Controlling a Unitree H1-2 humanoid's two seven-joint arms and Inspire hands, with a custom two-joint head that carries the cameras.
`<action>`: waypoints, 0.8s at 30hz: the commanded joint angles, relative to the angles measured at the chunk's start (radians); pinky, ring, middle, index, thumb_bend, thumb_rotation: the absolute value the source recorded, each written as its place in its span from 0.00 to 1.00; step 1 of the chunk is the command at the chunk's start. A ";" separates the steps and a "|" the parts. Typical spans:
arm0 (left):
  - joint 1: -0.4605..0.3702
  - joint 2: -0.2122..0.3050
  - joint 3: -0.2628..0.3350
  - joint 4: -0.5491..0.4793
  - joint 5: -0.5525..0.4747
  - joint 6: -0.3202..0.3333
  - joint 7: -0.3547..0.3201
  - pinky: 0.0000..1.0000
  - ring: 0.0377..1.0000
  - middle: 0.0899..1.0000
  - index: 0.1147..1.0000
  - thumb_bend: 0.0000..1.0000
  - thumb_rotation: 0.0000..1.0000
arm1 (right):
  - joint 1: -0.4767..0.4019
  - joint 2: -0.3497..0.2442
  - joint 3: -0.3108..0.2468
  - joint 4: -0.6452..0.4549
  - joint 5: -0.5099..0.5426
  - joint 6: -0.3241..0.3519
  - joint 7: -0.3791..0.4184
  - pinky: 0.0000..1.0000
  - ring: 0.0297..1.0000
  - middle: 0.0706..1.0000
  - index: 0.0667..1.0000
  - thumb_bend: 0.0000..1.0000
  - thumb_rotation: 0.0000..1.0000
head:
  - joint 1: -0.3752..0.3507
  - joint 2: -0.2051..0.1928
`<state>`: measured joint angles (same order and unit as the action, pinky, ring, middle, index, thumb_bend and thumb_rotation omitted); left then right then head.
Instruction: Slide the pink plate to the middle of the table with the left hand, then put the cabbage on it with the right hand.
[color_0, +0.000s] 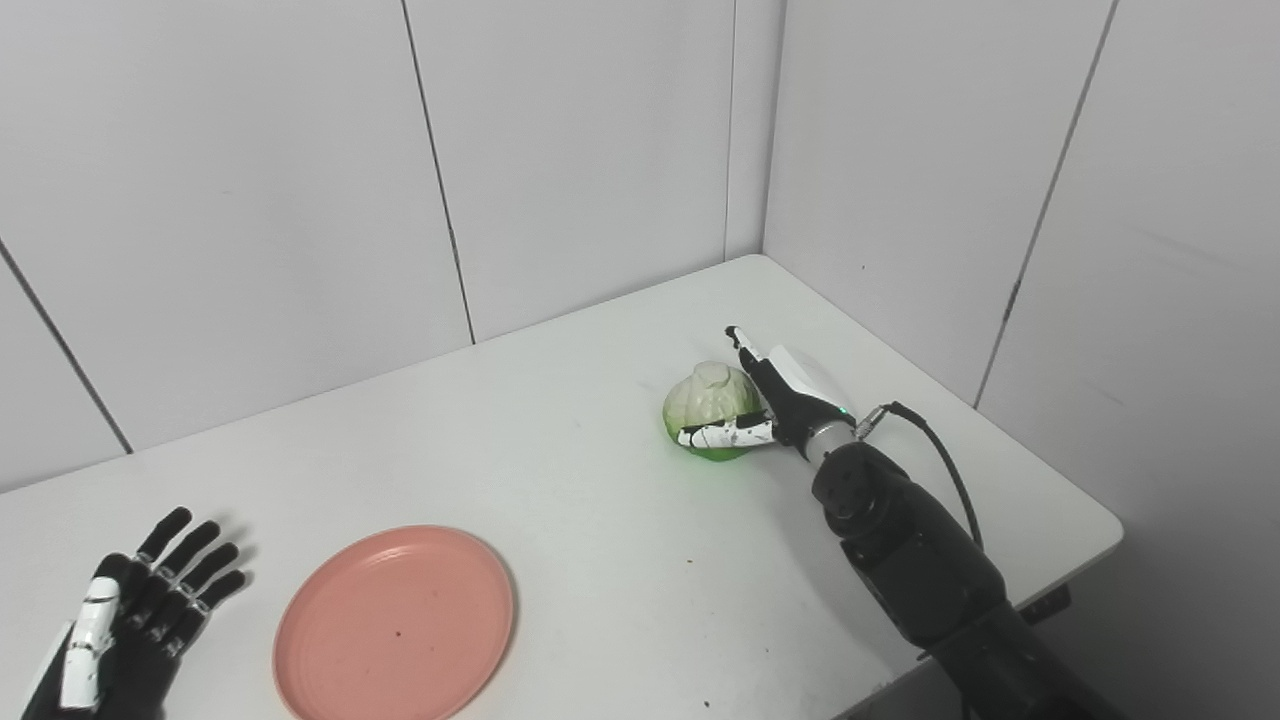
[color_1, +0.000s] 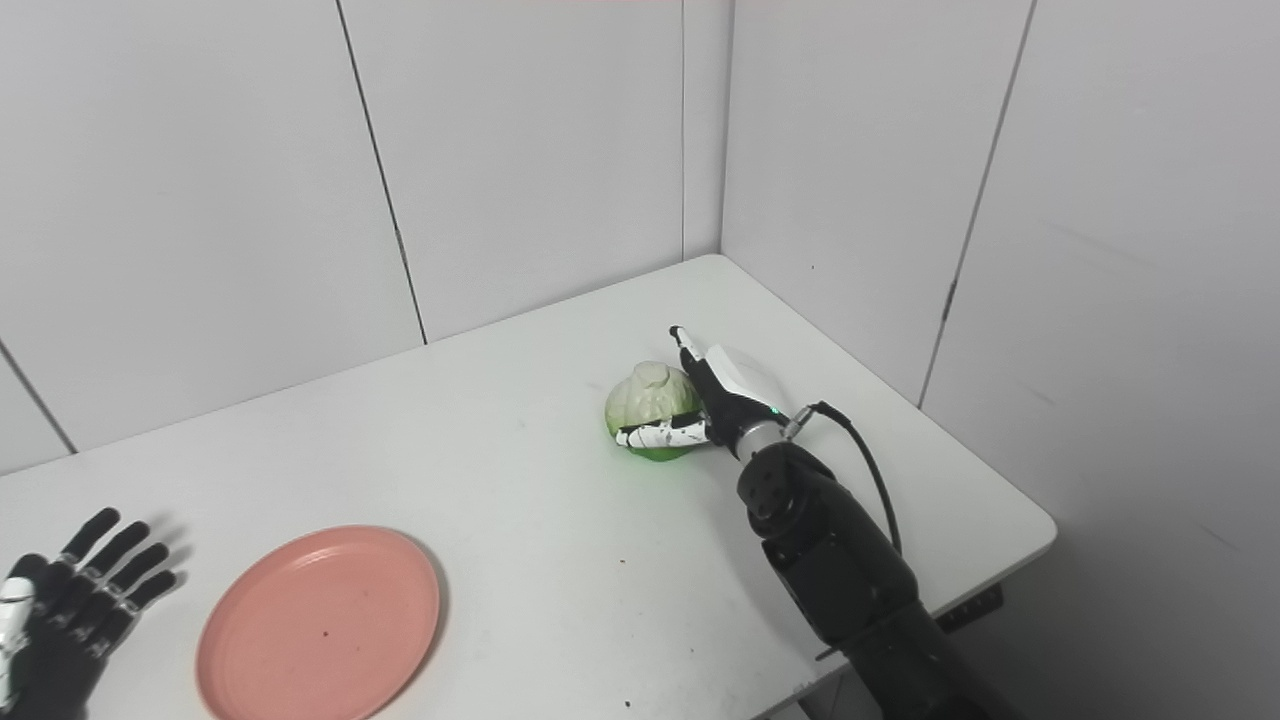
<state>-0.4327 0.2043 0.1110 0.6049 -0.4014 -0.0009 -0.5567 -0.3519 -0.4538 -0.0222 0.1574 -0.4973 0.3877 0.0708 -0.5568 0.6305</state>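
Observation:
The pink plate (color_0: 395, 625) lies flat on the white table (color_0: 560, 470) near the front left edge. My left hand (color_0: 135, 610) rests to the left of it, open, fingers spread, apart from the plate. The cabbage (color_0: 708, 395), pale green and round, sits on the table at the right. My right hand (color_0: 775, 400) is against its right side. The thumb lies across the cabbage's front and the fingers (color_0: 745, 350) reach straight past its far side, not curled around it. The cabbage stands on the table.
White wall panels close the table's far side and right side, meeting in a corner (color_0: 745, 250) behind the cabbage. The table's right edge (color_0: 1100, 520) is close to my right forearm. A black cable (color_0: 940, 450) loops off the right wrist.

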 joint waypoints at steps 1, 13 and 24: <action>0.080 -0.007 -0.017 0.043 0.018 0.095 0.023 0.82 0.84 0.87 0.86 0.53 0.86 | -0.044 -0.030 -0.009 -0.024 -0.006 0.007 -0.024 0.79 0.86 0.88 0.90 1.00 0.38 | 0.001 0.000; 0.081 -0.004 -0.023 0.038 0.016 0.096 0.023 0.81 0.84 0.86 0.85 0.53 0.86 | -0.046 -0.027 0.011 0.006 -0.005 -0.004 -0.027 0.43 0.46 0.49 0.46 0.54 0.14 | 0.003 0.006; 0.082 -0.008 -0.032 0.027 0.021 0.097 0.035 0.82 0.85 0.87 0.86 0.55 0.85 | -0.064 -0.001 0.023 0.077 0.023 -0.016 -0.070 0.35 0.38 0.42 0.45 0.52 0.13 | 0.018 0.010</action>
<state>-0.4222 0.2040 0.0991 0.5855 -0.4114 0.0081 -0.5472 -0.3955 -0.4531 0.0029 0.2299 -0.4813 0.3869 0.0065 -0.5400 0.6412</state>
